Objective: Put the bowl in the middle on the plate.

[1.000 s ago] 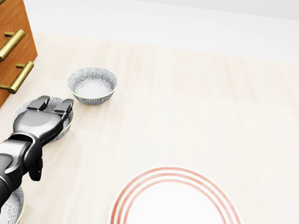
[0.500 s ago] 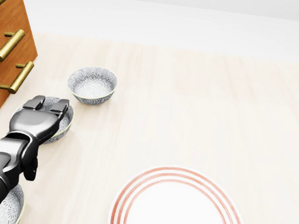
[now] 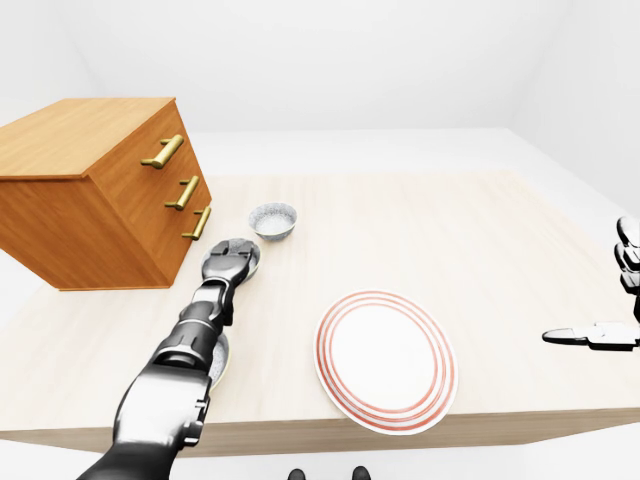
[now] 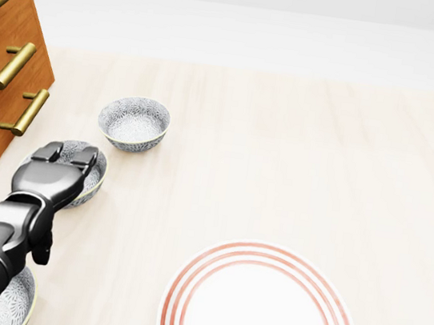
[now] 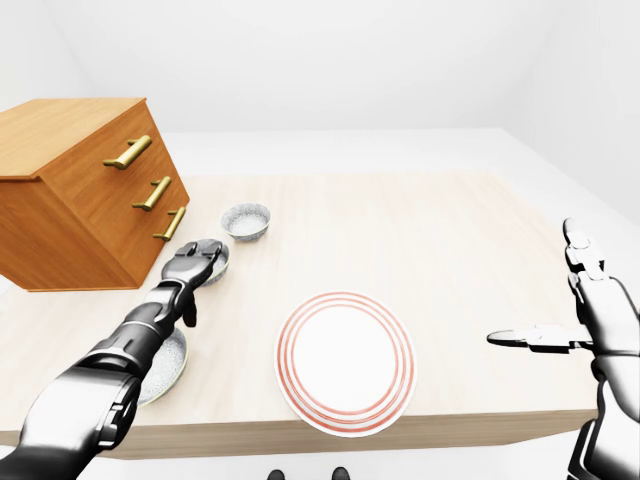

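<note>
Chest of drawers in orange-brown wood with brass bar handles (image 3: 90,200) stood at the left of the eye views on a pale wooden table (image 4: 322,161). Just to its right, three small grey-patterned ceramic bowls ran in a line down the head view: the topmost bowl (image 4: 134,122) uncovered, the middle bowl (image 4: 97,176) largely hidden, the lowest bowl (image 5: 168,362) partly under the forearm. The robot's black left hand (image 4: 52,174) lay on the middle bowl, fingers draped over its rim; whether they gripped it could not be told. Further right, well apart from the bowls, lay a white round plate with red rings (image 4: 260,318). At the far right, the right hand (image 5: 590,320) hung past the table edge, fingers spread, holding nothing.
</note>
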{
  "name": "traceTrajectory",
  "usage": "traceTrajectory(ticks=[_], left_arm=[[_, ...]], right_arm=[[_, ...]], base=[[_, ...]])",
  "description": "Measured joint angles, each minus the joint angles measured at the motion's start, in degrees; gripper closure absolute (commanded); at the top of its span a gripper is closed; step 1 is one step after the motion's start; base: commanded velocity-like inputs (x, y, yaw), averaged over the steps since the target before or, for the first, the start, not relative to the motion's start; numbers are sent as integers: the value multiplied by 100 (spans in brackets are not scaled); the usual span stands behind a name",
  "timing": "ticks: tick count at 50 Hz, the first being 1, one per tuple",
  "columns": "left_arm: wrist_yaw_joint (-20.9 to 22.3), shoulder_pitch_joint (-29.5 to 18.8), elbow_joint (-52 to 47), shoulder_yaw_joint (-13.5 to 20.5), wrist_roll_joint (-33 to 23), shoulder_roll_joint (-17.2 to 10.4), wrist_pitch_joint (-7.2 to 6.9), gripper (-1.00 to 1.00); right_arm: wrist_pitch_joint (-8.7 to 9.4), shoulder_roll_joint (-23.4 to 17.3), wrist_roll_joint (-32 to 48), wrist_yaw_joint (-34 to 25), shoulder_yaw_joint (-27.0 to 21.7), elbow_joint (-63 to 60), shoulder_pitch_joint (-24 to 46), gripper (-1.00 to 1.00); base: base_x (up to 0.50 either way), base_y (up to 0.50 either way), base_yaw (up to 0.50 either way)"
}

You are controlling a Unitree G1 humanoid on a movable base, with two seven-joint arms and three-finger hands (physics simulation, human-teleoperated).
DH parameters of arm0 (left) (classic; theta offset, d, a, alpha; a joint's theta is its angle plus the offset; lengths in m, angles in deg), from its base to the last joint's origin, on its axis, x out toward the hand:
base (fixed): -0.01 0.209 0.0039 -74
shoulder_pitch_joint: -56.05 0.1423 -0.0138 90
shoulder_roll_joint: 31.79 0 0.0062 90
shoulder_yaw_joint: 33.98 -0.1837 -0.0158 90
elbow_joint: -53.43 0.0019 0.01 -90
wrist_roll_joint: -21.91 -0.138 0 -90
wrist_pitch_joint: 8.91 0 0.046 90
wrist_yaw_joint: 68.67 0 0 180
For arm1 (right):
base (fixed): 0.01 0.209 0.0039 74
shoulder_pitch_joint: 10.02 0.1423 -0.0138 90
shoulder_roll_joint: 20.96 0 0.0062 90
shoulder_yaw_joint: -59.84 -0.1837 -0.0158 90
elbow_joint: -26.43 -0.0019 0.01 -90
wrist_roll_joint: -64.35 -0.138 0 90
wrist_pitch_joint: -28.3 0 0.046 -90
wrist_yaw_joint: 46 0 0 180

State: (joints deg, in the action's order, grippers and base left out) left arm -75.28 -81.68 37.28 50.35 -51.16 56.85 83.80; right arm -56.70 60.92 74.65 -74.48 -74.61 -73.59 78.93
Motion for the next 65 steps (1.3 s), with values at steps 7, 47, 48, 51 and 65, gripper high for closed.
traceTrajectory(ticks=[7,47,48,51,65], left_arm=[[30,6,-14,1,8,-1,-1,-100],[-154,14,-105,54,34,6,131,100],[-160,19,-114,54,33,7,137,100],[-171,36,-140,53,33,8,153,100],[-96,186,-473,85,64,45,229,100]], right_arm=[[0,-4,-2,18,10,7,4,-100],[0,20,-54,-44,-18,-154,7,-100],[0,19,-54,-41,-16,-149,9,-100],[0,12,-51,-32,-10,-135,15,-100],[0,0,-42,-11,1,-126,28,-100]], base=[[0,0,0],[0,0,0],[0,0,0],[0,0,0],[0,0,0]])
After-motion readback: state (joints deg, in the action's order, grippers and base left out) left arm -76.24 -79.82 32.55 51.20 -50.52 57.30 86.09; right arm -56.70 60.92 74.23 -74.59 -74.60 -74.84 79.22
